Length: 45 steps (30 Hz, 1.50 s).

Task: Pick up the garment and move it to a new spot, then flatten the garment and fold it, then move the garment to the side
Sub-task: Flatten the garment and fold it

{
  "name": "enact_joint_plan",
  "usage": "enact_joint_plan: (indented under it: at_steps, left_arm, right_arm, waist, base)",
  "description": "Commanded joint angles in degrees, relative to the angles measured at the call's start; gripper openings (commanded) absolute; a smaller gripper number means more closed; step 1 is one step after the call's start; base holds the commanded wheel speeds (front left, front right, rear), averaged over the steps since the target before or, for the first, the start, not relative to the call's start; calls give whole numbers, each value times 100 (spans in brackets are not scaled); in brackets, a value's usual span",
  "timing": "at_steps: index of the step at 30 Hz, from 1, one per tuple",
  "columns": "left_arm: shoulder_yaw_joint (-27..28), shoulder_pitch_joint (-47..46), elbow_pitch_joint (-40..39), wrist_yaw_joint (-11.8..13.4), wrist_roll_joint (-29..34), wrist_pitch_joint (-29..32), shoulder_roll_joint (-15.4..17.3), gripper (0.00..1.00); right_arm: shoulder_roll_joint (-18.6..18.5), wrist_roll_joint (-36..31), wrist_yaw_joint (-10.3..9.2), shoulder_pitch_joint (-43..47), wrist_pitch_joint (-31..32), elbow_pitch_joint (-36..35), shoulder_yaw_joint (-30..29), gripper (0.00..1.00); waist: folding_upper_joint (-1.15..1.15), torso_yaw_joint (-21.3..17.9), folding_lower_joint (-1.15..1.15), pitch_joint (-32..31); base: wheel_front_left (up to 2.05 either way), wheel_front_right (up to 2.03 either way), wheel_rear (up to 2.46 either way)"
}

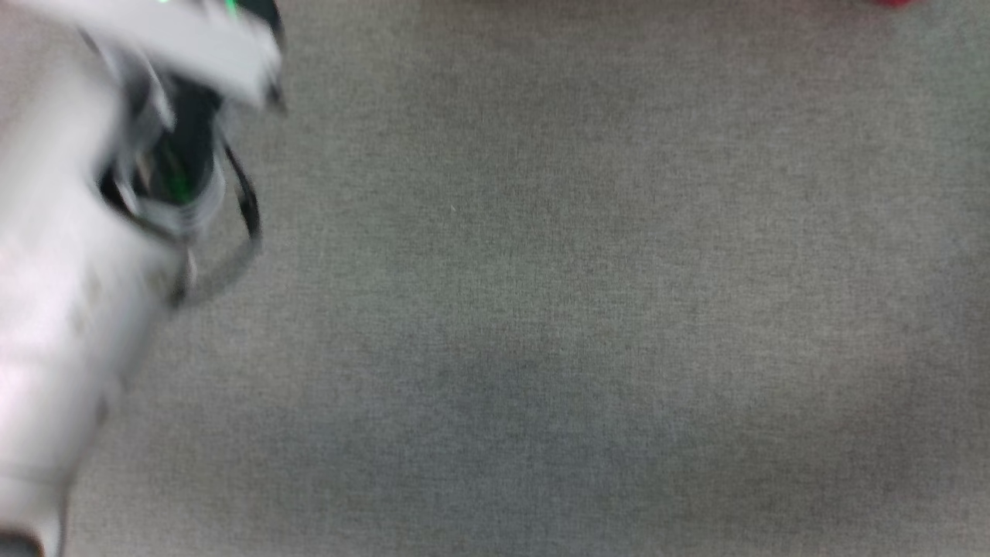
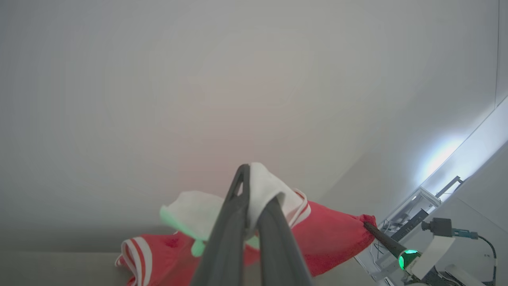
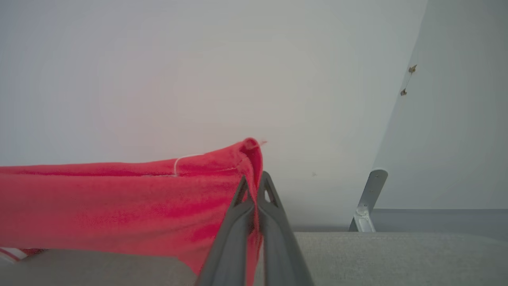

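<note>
Left claw (image 2: 258,186) is pinched tight on the shirt's (image 2: 333,238) white sleeve, with cloth bunched right between its fingers and spilling out either side. Right claw (image 3: 254,182) is clamped on a red hem corner. The rest of the shirt stretches off to its left and sags below it toward the grey surface (image 3: 397,258) — can't tell if it touches. Head cam has a blurry pale arm (image 1: 54,325) at the left.

garment (image 3: 119,198) stretched between left claw (image 2: 258,183) and right claw (image 3: 254,179), over the table (image 3: 397,258), wall (image 3: 198,79) behind
</note>
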Motion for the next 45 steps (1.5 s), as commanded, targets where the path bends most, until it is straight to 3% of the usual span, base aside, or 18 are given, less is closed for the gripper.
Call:
enact_joint_plan:
  at_steps: [1,11,23,30,36,41,45]
  left_arm:
    - [9,456,-288,16,105,-14,109,0]
    - [640,3379,-1734,14,670,-14,59,0]
    - [930,5616,-2958,11,1251,-15,427,0]
    - [1191,6610,-3646,11,1500,-15,625,0]
    - [1411,7334,-4287,11,1649,-15,816,0]
    - [1548,7426,-4550,42,1714,-15,807,0]
    - [1446,6993,-4408,19,1681,77,709,0]
  right_arm:
    - [-137,225,-8,411,47,-294,149,0]
    - [-1037,1310,-8,3051,426,-2185,452,0]
    - [-1469,1504,-7,5627,1035,-3994,-529,0]
    - [-1324,1248,-7,7036,1694,-5159,-1552,0]
    - [-938,938,-7,7925,2415,-6209,-2377,0]
    - [-531,770,-7,8188,2874,-6809,-2871,0]
    - [-328,686,-7,7859,3123,-6860,-2939,0]
  waist:
    - [0,-7,0,-92]
    - [0,-22,0,-548]
    - [0,-65,0,-1084]
    - [0,-109,0,-1228]
    - [0,-139,0,-1158]
    - [0,-112,0,-1055]
    - [0,-85,0,-964]
  base:
    - [0,0,0]
    - [0,0,0]
    - [0,0,0]
    - [0,0,0]
    - [0,0,0]
    - [0,0,0]
    - [0,0,0]
